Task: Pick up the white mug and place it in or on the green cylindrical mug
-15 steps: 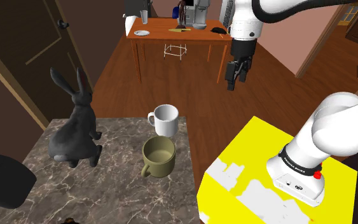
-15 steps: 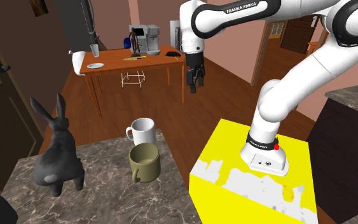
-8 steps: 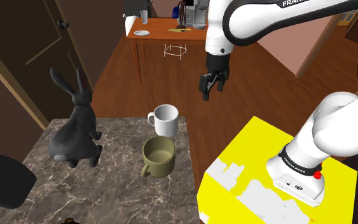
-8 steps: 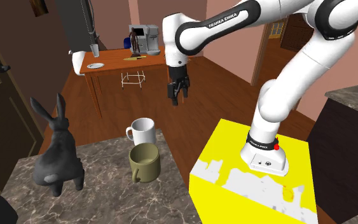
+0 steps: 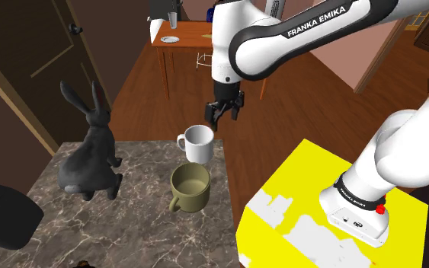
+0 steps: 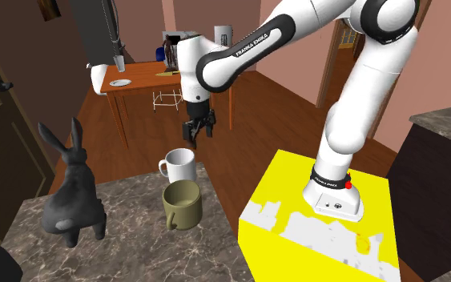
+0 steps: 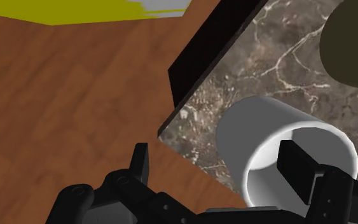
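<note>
The white mug stands upright at the far edge of the marble table, its handle toward the shoulder view's left. Just in front of it is the olive-green mug, also upright and empty. My gripper hangs open a little above and beyond the white mug, toward the shoulder view's right. In the second exterior view the gripper is above the white mug, with the green mug nearer. In the wrist view the gripper straddles the table corner; one fingertip overlaps the white mug rim, and nothing is held.
A dark grey rabbit figurine stands on the table at the shoulder view's left of the mugs. A dark rounded object sits at the near left corner. The yellow stand is to the right. A wooden table stands far behind.
The arm has swung toward the shoulder view's left and come down, carrying the open gripper from over the wooden floor to just above the white mug. The mugs have not moved.
</note>
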Available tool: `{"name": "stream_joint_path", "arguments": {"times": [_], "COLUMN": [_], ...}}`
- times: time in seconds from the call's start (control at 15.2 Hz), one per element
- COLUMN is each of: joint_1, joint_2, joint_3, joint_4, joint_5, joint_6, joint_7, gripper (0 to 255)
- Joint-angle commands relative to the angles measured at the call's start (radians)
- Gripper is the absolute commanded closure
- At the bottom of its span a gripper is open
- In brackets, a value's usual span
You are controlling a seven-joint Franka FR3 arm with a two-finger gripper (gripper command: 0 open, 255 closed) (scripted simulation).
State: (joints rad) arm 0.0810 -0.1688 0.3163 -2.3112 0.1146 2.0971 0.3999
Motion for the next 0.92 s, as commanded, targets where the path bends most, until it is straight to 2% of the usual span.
{"name": "stream_joint_path", "arguments": {"times": [0.0, 0.13, 0.59, 0.86], "joint_1": [0.001, 0.008, 0.012, 0.012], "joint_2": [0.074, 0.149, 0.201, 0.206], "joint_3": [0.021, 0.038, 0.039, 0.039], "joint_4": [0.044, 0.095, 0.050, 0.047], "joint_5": [-0.033, -0.073, -0.094, -0.096], "joint_6": [0.043, 0.076, 0.170, 0.178], "joint_7": [0.055, 0.113, 0.128, 0.130], "gripper": [0, 0, 0, 0]}}
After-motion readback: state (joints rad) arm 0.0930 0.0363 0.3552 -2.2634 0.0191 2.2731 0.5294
